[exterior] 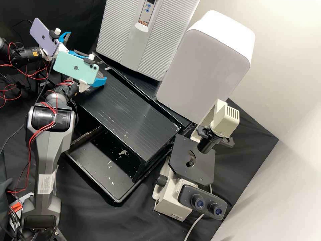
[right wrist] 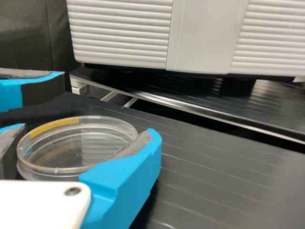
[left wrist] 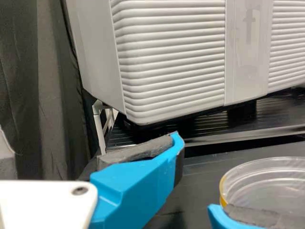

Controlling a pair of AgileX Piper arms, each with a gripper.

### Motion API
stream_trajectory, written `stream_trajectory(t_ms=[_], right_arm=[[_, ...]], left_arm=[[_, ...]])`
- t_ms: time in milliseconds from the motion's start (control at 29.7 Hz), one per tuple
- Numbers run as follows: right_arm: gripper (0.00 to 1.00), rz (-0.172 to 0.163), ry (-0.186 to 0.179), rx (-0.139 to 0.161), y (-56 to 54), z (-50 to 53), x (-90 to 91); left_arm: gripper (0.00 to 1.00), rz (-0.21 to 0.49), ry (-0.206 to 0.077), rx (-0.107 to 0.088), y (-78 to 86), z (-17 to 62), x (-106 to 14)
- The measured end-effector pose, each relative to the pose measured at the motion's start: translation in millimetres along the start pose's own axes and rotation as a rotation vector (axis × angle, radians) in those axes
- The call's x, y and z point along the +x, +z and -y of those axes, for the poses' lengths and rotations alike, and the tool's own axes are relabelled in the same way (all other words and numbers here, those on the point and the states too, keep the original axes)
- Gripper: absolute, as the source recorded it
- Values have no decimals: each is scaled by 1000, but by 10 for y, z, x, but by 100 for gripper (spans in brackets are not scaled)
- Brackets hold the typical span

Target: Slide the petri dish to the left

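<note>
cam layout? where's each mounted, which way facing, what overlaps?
High view: fixed off the arms, looking forward and down on black platform and microscope; both arms enter from one side.
Left wrist view: on left wrist, facing the ribbed white unit; own blue finger in front.
Right wrist view: on right wrist, low over the platform, facing that unit; own blue finger in front.
Shared: both wrist views catch the petri dish and unit; high view has the unit too.

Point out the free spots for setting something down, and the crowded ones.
Free: the ridged platform top between the petri dish and the microscope; the lower tray in front of it. Crowded: the platform's far corner, where the left pincer and right pincer sit at the dish.
</note>
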Motion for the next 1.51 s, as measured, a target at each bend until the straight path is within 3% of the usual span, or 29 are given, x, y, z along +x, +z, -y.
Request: stream_trajectory(t_ms=[67, 101, 269, 706, 941, 1109, 1311, 1513], right_arm=[[0, -1, 1, -4, -7, 2, 14], [100, 0, 1, -7, -6, 5, 19], [100, -4, -2, -51, -21, 19, 11], [100, -9, -7, -66, -21, 74, -18], [100, -23, 13, -88, -4, 50, -164], [100, -57, 53, -118, -22, 3, -347], [100, -135, 95, -121, -88, -47, -610], [100, -181, 156, -111, -94, -100, -858]], left_arm=[[100, 0, 0, 0, 0, 0, 0], [100, 0, 0, 0, 0, 0, 0], [100, 0, 0, 0, 0, 0, 0], [100, 0, 0, 0, 0, 0, 0], [100, 0, 0, 0, 0, 0, 0], [100, 0, 0, 0, 0, 0, 0], [100, 0, 0, 0, 0, 0, 0], [100, 0, 0, 0, 0, 0, 0]])
